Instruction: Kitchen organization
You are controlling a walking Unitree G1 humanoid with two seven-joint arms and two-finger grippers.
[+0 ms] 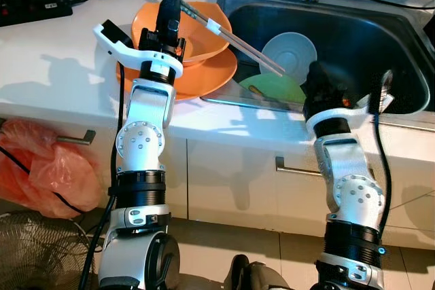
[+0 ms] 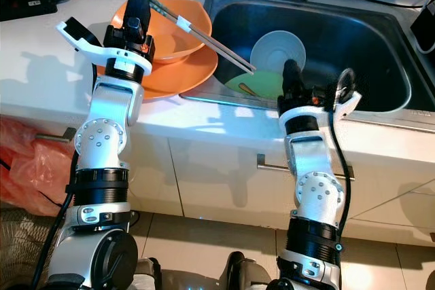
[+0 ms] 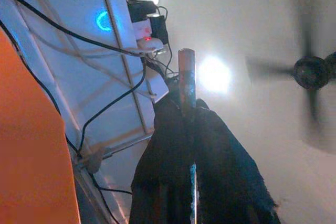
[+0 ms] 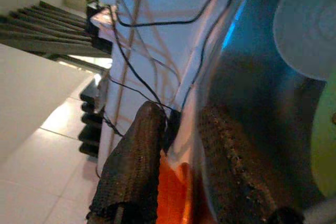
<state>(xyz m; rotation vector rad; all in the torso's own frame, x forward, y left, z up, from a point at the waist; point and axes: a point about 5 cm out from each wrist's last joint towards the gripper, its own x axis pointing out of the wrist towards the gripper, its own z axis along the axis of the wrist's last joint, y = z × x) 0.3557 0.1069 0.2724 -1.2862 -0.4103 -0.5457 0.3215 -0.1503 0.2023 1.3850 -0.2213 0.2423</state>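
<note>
Far ends of the chopsticks (image 1: 224, 32) visible past the left gripper (image 1: 168, 6); only one tip is seen past the fingers in the left wrist view. Green plate (image 2: 262, 85) partly covered by the right gripper (image 2: 291, 76) and overlapping the white bowl (image 2: 279, 51). Ceiling fan (image 3: 310, 72) blurred. Orange bowl (image 3: 26, 145) cut off by the frame edge. Red bag (image 1: 41, 168) cut off at the left edge.

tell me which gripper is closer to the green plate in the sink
Right. The right gripper hangs over the sink's near edge, right beside the green plate. The left gripper is over the orange bowl on the counter, shut on chopsticks.
</note>
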